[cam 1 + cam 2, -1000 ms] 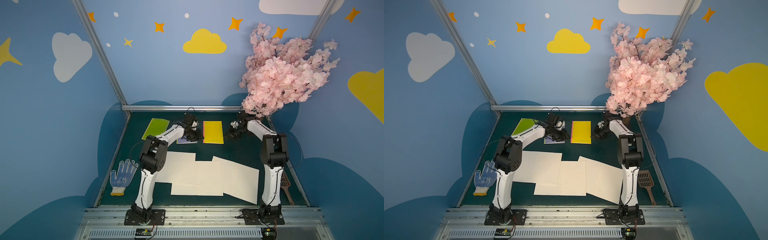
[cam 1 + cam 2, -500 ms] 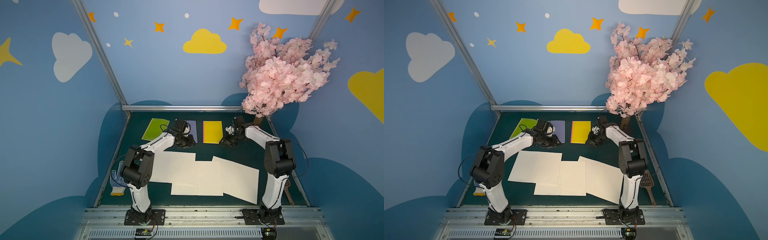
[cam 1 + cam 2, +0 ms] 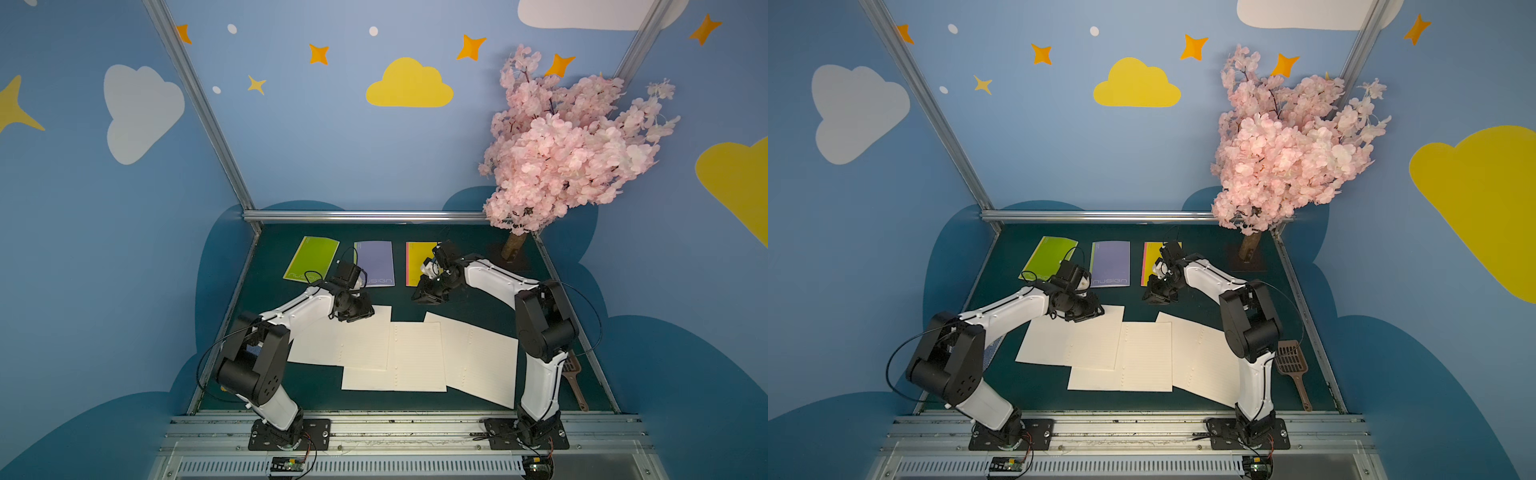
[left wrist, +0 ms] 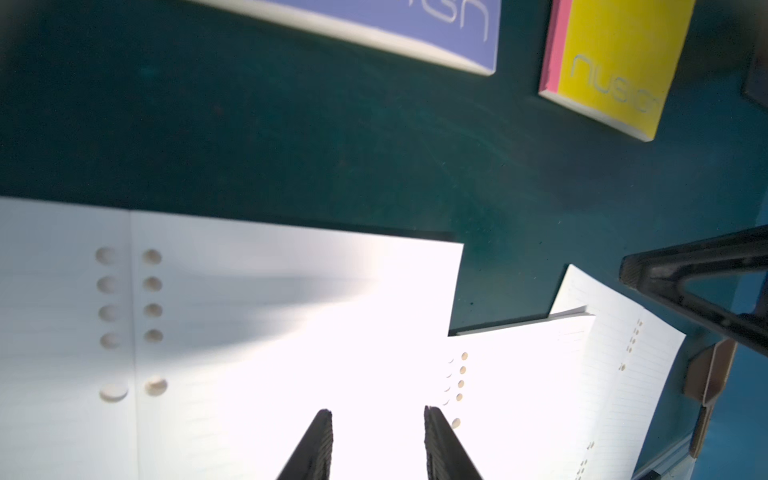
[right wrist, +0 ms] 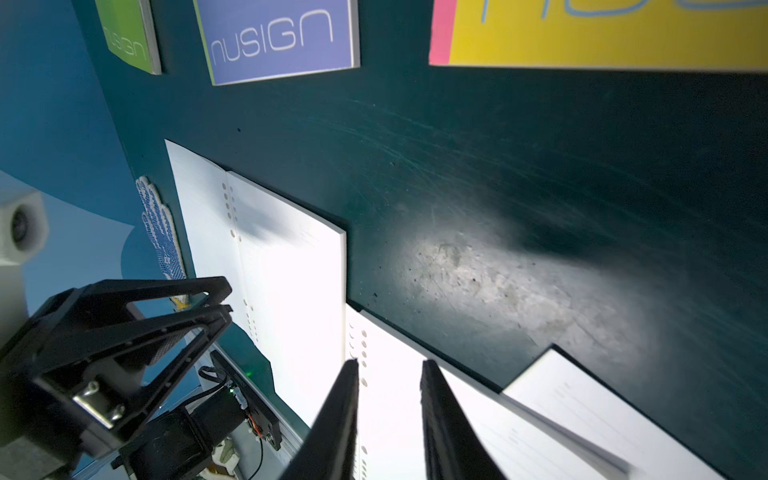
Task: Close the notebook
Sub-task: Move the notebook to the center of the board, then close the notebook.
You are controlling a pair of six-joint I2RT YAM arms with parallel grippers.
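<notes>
Three open notebooks with white lined pages lie overlapping across the mat in both top views: a left one (image 3: 345,340), a middle one (image 3: 395,357) and a right one (image 3: 478,357). My left gripper (image 3: 357,311) hovers over the far edge of the left open notebook (image 4: 249,311). In the left wrist view, the left gripper (image 4: 378,413) is open with only page showing between its fingers. My right gripper (image 3: 428,293) hangs over bare mat behind the middle notebook (image 5: 395,415). The right gripper (image 5: 391,363) is narrowly open and empty.
Closed green (image 3: 311,258), purple (image 3: 375,262) and yellow (image 3: 417,257) notebooks lie in a row at the back. A pink blossom tree (image 3: 561,153) stands at the back right. A brown scoop (image 3: 1292,365) lies by the right edge, a dotted glove (image 5: 162,232) by the left.
Both arms have drawn back from the closed notebooks toward the open ones. The left gripper left the purple notebook. The right gripper's jaws have parted slightly.
</notes>
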